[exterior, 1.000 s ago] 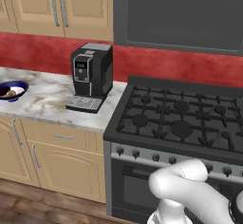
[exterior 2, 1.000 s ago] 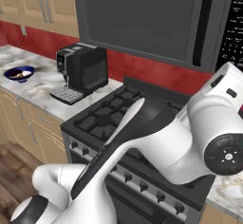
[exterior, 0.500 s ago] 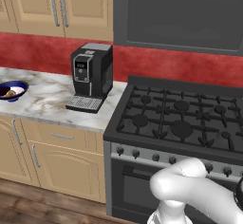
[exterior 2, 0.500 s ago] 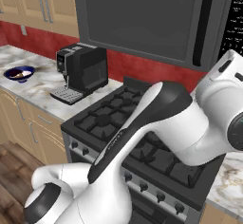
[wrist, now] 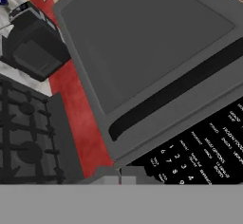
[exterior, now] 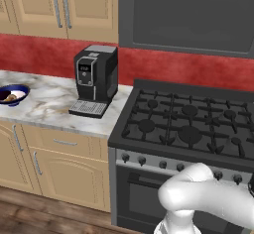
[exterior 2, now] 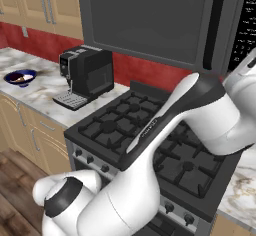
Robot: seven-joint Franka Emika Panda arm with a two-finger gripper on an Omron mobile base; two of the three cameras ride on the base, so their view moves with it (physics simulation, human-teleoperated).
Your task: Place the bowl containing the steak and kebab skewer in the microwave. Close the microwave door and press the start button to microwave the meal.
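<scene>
You would have seen the arm (exterior 2: 170,130) swing further across the right base view than a moment before: its big white elbow, earlier over the right half of the stove, now hung at the right edge, partly out of view, while the scene behind it stayed put. The microwave (exterior 2: 165,20) sat above the stove (exterior: 188,129), and its microwave door (wrist: 147,52) lay flat against the front, closed, with the black vertical strip (exterior 2: 214,22) beside the keypad (wrist: 209,147). The bowl was not behind that door.

Your gripper (wrist: 119,179) was pinched fully shut with nothing between its tips; in the hand view it sat just below the door's lower edge, near the keypad, though whether it touched you could not tell.

On the desk (exterior: 44,104) to the left stood the black coffee machine (exterior: 95,79), and well apart from it the small blue-rimmed bowl (exterior: 12,95).
</scene>
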